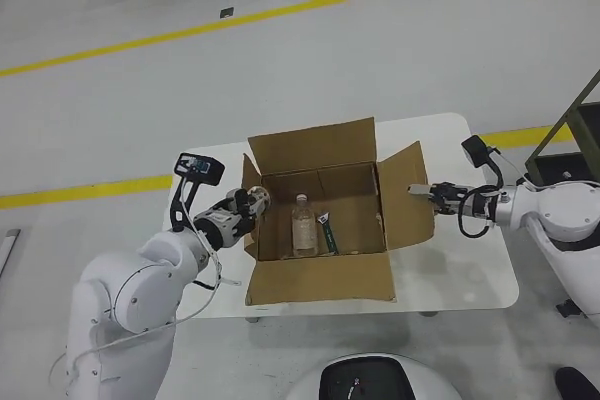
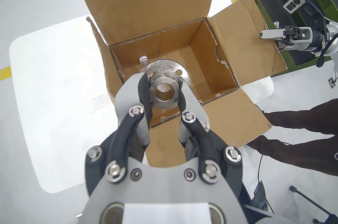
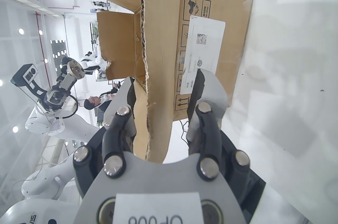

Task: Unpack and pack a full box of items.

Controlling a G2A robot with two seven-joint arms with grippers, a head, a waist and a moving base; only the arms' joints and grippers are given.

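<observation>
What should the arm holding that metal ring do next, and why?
Probably ease the flange down onto bare box floor beside the bottle, if it is packing. The left gripper is shut on it above the box's left wall; the bottle and wrench lie mid-box, and the open right gripper straddles the right flap.

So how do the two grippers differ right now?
Left gripper is shut on a metal flange; right gripper is open, fingers astride a side flap. Left hangs above one edge of the box opening; right is outside the opposite edge. Both are at the same box.
</observation>
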